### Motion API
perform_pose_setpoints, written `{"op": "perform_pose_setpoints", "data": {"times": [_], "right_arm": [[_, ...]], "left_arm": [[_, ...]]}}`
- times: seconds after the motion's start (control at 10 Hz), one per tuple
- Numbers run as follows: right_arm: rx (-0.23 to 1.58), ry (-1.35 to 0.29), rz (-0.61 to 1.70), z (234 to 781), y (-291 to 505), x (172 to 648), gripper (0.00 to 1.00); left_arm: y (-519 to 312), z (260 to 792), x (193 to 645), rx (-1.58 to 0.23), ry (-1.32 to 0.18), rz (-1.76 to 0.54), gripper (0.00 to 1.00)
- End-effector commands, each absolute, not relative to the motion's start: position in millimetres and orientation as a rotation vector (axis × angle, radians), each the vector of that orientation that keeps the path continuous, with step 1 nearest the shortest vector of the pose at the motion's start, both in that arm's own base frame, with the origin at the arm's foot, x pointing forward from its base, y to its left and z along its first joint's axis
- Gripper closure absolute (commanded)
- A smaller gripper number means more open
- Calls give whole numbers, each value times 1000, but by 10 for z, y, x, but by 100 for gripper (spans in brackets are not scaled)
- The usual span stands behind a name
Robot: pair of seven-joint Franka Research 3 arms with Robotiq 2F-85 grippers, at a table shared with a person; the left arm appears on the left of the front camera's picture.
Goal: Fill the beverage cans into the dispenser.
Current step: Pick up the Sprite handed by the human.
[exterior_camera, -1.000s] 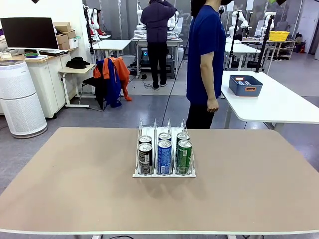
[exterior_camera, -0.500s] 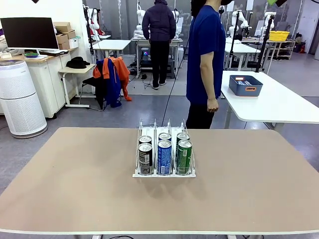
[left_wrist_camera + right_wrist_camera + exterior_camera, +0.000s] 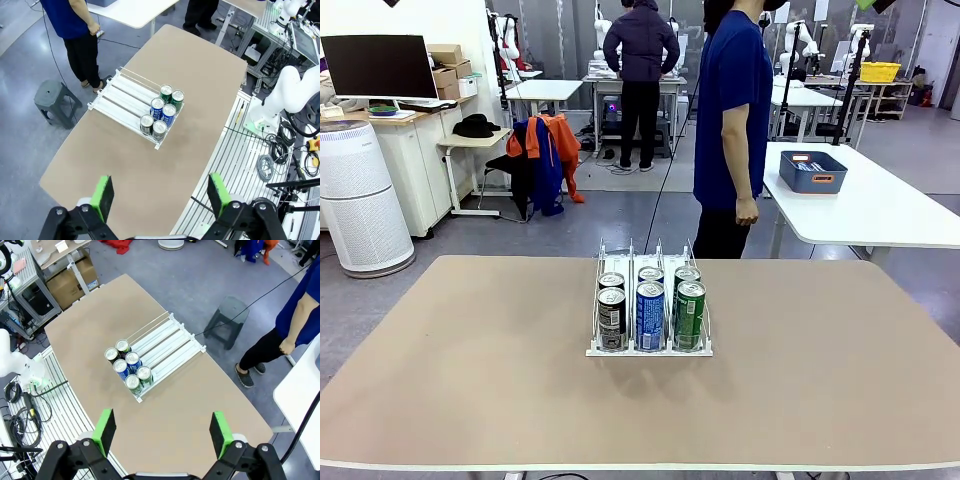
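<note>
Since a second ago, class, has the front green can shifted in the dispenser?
No. The green can stands in the same spot at the front lip of the dispenser, beside the blue can.

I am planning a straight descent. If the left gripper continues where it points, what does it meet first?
Probably the beverage cans in the dispenser; the left gripper hangs open, high above them.

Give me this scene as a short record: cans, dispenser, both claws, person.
cans: six, two per lane, at the near end of the dispenser
dispenser: mid-table, far part bare
left claw: open, high above the table, holding nothing
right claw: open, high above the table, holding nothing
person: standing at the far side, arm hanging down
</note>
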State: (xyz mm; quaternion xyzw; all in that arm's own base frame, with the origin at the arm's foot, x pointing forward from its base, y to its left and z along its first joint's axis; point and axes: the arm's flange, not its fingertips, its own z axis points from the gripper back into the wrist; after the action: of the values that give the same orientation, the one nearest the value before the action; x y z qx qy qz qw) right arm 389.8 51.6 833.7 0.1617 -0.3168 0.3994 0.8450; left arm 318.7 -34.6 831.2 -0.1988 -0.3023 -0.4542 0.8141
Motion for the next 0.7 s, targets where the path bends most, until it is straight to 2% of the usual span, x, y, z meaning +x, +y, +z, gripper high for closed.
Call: {"op": "perform_pose_setpoints", "data": {"times": [0.0, 0.6], "right_arm": [[348, -665, 830, 8347, 529, 3876, 0], [348, -665, 830, 8347, 529, 3876, 0]], "left_arm": [[-339, 8300, 3185, -412, -648, -966, 0], [-339, 8300, 3185, -412, -648, -966, 0]]}}
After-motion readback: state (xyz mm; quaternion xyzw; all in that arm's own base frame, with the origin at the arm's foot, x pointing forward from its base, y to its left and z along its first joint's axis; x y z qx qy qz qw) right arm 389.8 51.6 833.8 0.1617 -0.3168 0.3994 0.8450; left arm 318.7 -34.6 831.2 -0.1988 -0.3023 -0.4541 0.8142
